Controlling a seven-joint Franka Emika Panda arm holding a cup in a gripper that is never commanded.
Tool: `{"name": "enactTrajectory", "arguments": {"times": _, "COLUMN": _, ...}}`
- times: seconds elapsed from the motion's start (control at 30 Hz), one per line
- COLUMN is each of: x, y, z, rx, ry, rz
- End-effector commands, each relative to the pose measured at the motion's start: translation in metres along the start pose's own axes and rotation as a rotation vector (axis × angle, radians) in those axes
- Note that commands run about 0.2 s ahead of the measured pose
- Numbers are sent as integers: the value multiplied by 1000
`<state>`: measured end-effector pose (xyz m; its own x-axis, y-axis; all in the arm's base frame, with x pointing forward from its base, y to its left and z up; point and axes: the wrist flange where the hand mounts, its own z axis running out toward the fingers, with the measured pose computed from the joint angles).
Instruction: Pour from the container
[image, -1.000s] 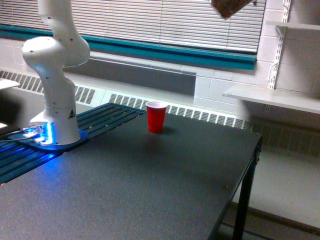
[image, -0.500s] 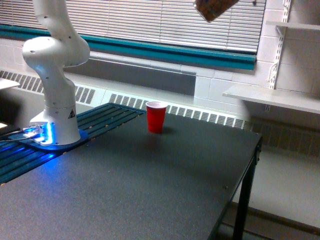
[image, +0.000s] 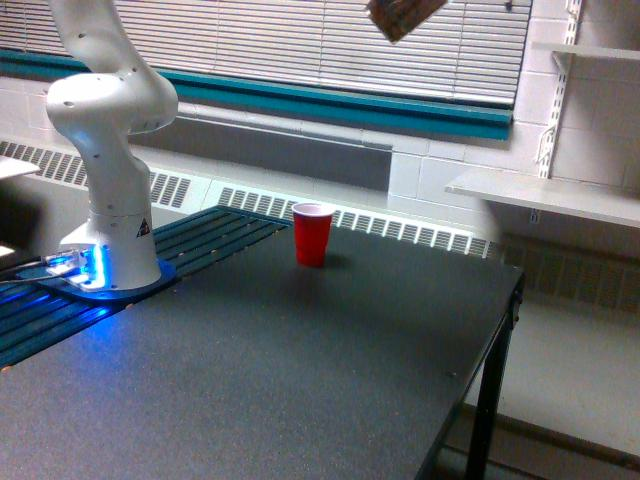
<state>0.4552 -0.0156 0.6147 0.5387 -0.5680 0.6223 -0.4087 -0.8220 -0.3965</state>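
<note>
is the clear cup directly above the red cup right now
No, the clear cup sits at the top edge, off to the exterior view's right of the red cup.

We find no readable text, brand or number anywhere. Only sign: a small dark triangular mark (image: 143, 228) on the white robot base (image: 110, 250), on the side facing the red cup (image: 312, 234); its contents are too small to make out. The cup carries no visible print.

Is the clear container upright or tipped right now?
Tipped. The clear container sits slanted at the frame's top edge, brown contents visible, high above the upright red cup.
</note>
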Motion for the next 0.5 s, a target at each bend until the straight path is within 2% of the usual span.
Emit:
{"name": "enactTrajectory", "arguments": {"times": 0.03, "x": -43, "y": -18, "z": -18, "rx": 52, "ry": -27, "rz": -106}}
{"name": "enactTrajectory", "arguments": {"times": 0.3, "x": -103, "y": -25, "z": -36, "rx": 70, "ry": -82, "rz": -169}}
{"name": "enactTrajectory", "arguments": {"times": 0.5, "x": -152, "y": -26, "z": -48, "rx": 59, "ry": -132, "rz": -224}}
